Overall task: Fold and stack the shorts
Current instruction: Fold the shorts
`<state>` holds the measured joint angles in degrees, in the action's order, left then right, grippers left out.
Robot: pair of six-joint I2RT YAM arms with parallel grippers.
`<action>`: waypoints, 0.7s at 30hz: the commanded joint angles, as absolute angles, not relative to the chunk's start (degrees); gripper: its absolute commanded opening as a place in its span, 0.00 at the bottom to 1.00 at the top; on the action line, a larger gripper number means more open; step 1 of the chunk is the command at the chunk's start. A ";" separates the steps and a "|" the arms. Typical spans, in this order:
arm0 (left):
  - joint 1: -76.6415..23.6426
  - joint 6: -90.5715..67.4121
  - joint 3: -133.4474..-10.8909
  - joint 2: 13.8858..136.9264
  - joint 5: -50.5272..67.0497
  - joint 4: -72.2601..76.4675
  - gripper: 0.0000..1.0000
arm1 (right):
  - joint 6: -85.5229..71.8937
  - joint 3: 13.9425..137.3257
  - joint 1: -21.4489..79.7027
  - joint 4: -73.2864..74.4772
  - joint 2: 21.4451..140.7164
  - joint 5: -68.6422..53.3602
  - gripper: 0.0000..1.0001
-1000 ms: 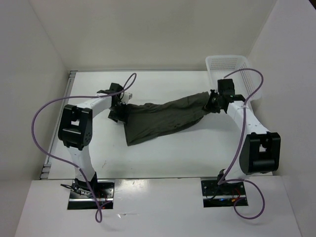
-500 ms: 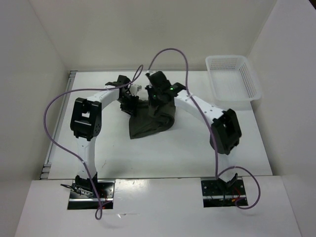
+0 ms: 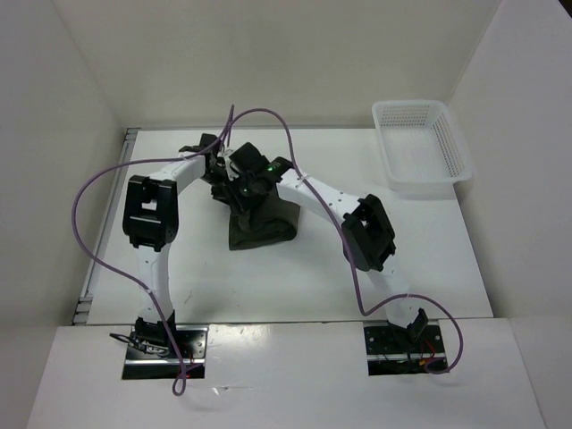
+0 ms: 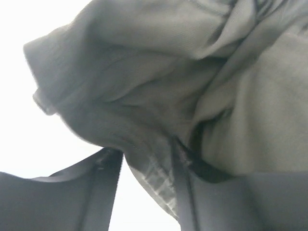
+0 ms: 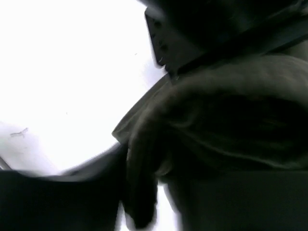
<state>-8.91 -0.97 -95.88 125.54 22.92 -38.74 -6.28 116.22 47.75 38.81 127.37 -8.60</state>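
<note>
- Two claws meet at the shorts [image 3: 262,223], which lie bunched in a dark heap a little left of the middle of the desk [image 3: 384,259]. Both wrists crowd the heap's far edge.
- Your left claw [image 4: 144,163] has its fingers apart with a wrinkled fold of cloth between the tips. You cannot tell whether it pinches that fold.
- Your right claw [image 5: 149,173] also straddles a hanging fold. That view is dark and blurred, so you cannot tell its grip either.
- Only the overhead view shows you the whole heap and both arms. Only the wrist views show cloth lying between the fingers.
- White desk, white walls [image 3: 268,54] on three sides. A white mesh basket [image 3: 420,147] sits at the far right corner, well apart from the shorts. Purple cables [image 3: 85,214] loop off both arms.
</note>
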 commanded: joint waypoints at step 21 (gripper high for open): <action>-2.71 0.00 -98.01 108.03 27.16 -42.28 0.74 | -5.27 87.81 48.26 23.63 100.11 5.17 0.70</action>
<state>1.80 -1.45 -99.42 113.47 23.29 -42.06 -4.99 92.09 48.38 27.73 102.65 -6.24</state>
